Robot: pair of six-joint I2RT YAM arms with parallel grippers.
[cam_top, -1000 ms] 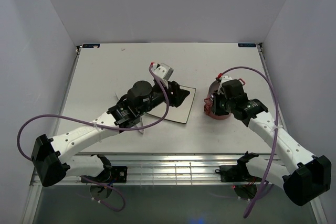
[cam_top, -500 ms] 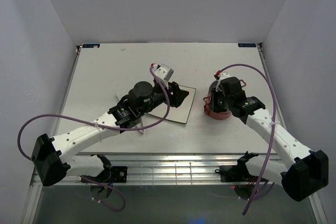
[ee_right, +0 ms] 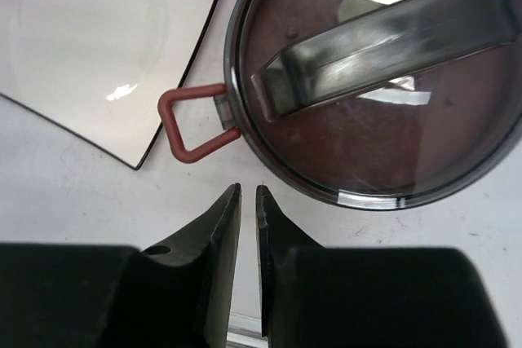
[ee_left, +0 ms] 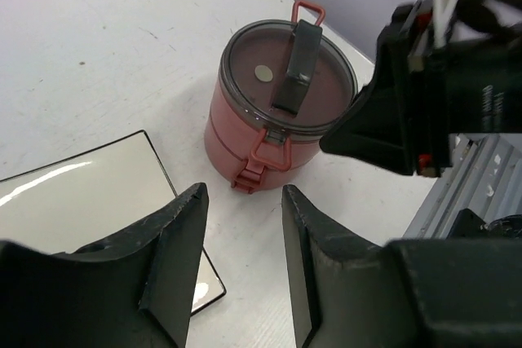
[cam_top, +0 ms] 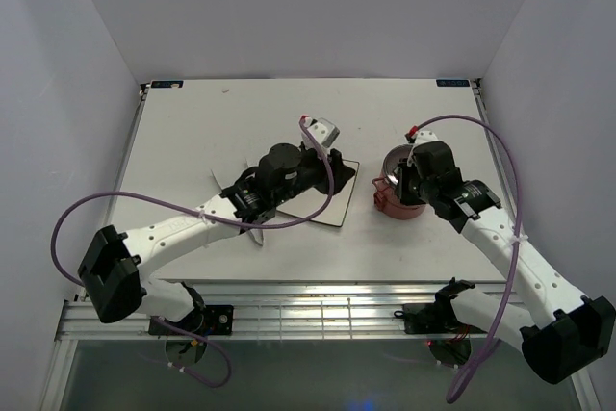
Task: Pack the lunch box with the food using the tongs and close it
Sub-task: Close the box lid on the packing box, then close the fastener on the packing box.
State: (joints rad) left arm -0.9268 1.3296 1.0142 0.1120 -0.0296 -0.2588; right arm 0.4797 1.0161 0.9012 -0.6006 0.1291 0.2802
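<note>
The lunch box (cam_top: 404, 201) stands stacked and lidded right of the plate, a dark handle bar across its clear lid (ee_right: 375, 79); red clips (ee_left: 254, 170) hang at its side. No food shows. The tongs (cam_top: 258, 235) lie partly hidden under my left arm. My left gripper (ee_left: 243, 201) is open and empty, high over the table just short of the lunch box (ee_left: 281, 112); from above, this left gripper (cam_top: 340, 172) is over the plate's right edge. My right gripper (ee_right: 248, 193) hovers over the box's near-left rim, jaws nearly touching, holding nothing.
A square white plate (ee_left: 81, 201) with a dark rim lies bare left of the box; in the right wrist view the plate (ee_right: 106, 46) is at upper left. A red wire loop (ee_right: 192, 124) sticks out from the lid towards it.
My left arm has reached right across the plate toward the lunch box, and its jaws have narrowed. My right gripper has shifted slightly over the box.
</note>
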